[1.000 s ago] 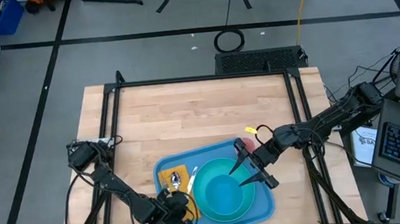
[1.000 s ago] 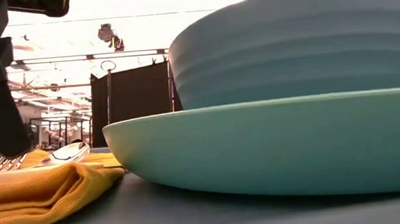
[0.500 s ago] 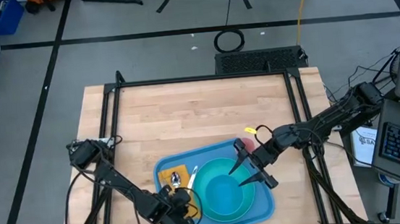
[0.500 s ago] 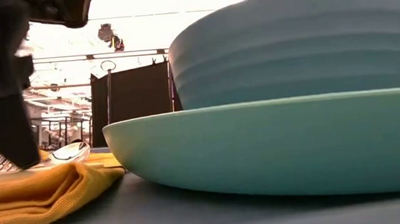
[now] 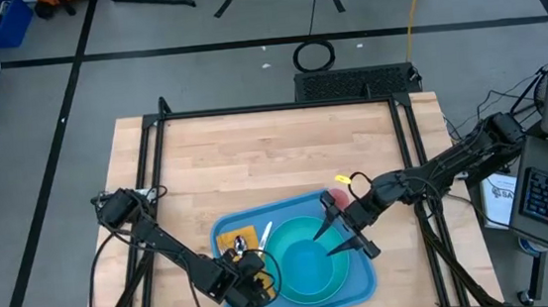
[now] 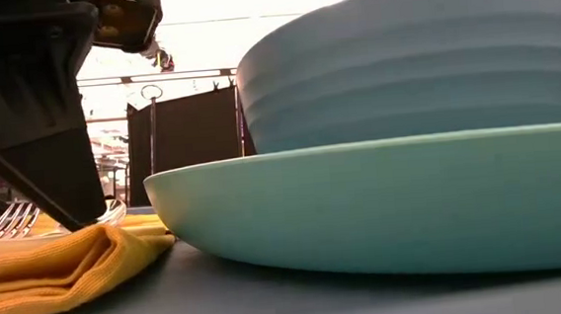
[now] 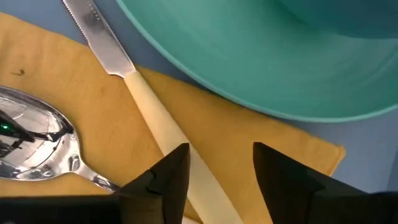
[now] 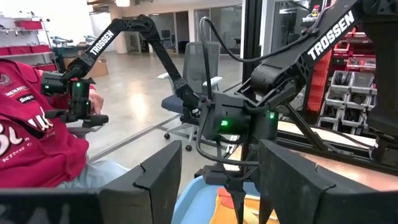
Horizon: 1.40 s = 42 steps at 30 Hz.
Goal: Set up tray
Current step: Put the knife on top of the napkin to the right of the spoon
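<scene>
Your left gripper (image 7: 216, 165) has spread its fingers since a second ago, straddling the knife (image 7: 144, 106) on the yellow napkin (image 7: 56, 84). The tray (image 5: 365, 283) lies beneath it. Your right gripper (image 5: 349, 241) hovers spread above the plate (image 5: 309, 270).

A yellow napkin (image 7: 74, 87) is spread beside a teal plate (image 6: 383, 204), a bowl (image 6: 412, 59) apparently set on it; a knife (image 7: 134, 87), spoon (image 7: 37, 140) and fork (image 6: 10, 220) are laid on the napkin
</scene>
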Tool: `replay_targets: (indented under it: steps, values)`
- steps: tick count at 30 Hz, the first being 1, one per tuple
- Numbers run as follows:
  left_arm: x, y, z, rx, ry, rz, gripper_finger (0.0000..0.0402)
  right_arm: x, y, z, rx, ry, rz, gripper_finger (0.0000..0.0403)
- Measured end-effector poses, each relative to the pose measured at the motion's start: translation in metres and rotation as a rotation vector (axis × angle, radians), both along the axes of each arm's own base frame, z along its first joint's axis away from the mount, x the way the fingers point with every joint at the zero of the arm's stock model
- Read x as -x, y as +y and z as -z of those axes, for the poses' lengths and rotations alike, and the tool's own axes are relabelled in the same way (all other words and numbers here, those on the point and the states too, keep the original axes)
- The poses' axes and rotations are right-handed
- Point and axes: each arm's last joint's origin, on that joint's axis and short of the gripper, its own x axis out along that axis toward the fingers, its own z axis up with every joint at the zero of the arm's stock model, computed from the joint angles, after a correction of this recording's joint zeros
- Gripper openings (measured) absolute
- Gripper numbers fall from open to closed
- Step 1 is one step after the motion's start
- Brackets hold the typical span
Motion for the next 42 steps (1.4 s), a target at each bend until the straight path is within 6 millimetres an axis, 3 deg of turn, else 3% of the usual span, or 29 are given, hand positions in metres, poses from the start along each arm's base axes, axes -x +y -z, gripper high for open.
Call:
replay_targets:
  steps: [10,17,33,37,42]
  values:
    - [0.012,0.008,-0.026,-0.088,-0.051,-0.038,0.0182,0.000,0.000,0.001,0.001,0.010,0.000,0.0201]
    - [0.005,0.013,-0.009,-0.085,0.020,-0.034,0.0182,0.000,0.000,0.001,0.001,0.011,0.000,0.0201]
    - [0.000,0.021,-0.006,-0.065,0.051,-0.036,0.0182,0.000,0.000,0.001,-0.005,0.018,0.000,0.0201]
    - [-0.002,0.022,0.009,-0.061,0.088,-0.035,0.0182,0.000,0.000,0.001,-0.008,0.021,-0.001,0.0201]
    - [-0.004,0.022,0.012,-0.059,0.088,-0.061,0.0180,0.000,0.000,0.001,-0.010,0.024,-0.001,0.0201]
